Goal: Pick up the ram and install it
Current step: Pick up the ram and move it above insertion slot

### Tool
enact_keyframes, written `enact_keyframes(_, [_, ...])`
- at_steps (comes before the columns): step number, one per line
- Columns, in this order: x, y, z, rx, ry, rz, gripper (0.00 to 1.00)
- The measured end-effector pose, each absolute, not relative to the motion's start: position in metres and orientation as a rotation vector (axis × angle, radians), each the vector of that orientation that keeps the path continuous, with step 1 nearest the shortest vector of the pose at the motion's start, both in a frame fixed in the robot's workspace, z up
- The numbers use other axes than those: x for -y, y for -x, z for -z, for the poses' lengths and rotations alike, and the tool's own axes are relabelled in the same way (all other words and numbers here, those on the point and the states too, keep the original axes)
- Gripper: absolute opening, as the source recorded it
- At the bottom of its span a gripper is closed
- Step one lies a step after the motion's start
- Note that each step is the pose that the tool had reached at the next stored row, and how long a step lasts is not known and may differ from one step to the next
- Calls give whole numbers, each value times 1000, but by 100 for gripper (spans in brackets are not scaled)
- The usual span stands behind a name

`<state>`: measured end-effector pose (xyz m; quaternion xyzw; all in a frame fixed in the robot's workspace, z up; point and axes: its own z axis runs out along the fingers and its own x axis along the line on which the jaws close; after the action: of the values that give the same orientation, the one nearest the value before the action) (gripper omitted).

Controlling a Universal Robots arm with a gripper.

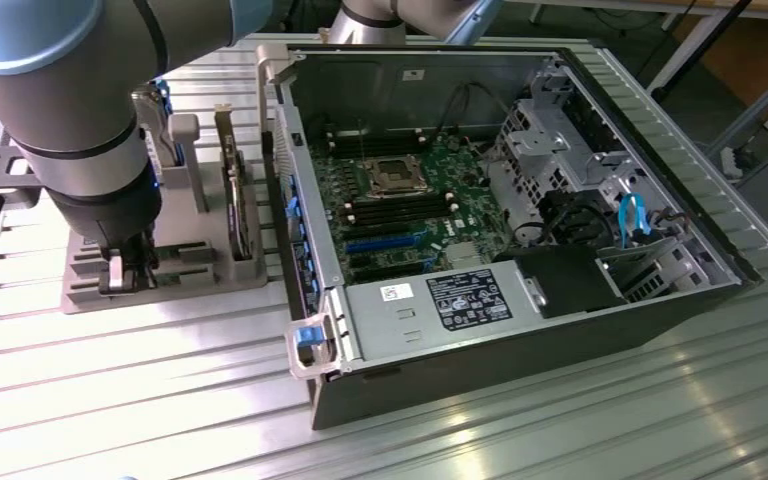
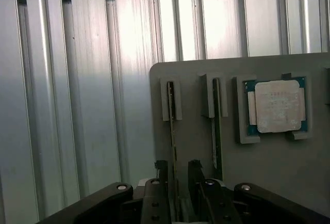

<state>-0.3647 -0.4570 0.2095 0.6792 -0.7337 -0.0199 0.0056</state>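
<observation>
Wrist view: spread jaws straddle ram (image 2: pixel 172 131); CPU (image 2: pixel 278 105) lies nearby.

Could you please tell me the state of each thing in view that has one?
gripper: open, straddling the ram.
ram: on edge in a slot of the holder.
second thin board: on edge in the neighbouring slot.
CPU chip: flat in its recess.
computer case: side open.

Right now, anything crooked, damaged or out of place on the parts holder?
Nothing stands out. The ram stick stands straight in its slot on the grey holder, inside the open pincer. The processor chip lies flat and square in its pocket.
</observation>
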Motion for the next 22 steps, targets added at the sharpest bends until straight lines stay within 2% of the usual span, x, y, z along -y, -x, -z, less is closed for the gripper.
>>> enact_keyframes(4, [457,365,-208,2298,-2127,65,28])
enact_keyframes(5, [457,365,-208,2298,-2127,65,15])
enact_keyframes(6, [457,365,-208,2298,-2128,66,11])
enact_keyframes(12, [457,364,-209,2299,-2129,68,11])
enact_keyframes(22, [457,364,-231,2299,-2129,68,11])
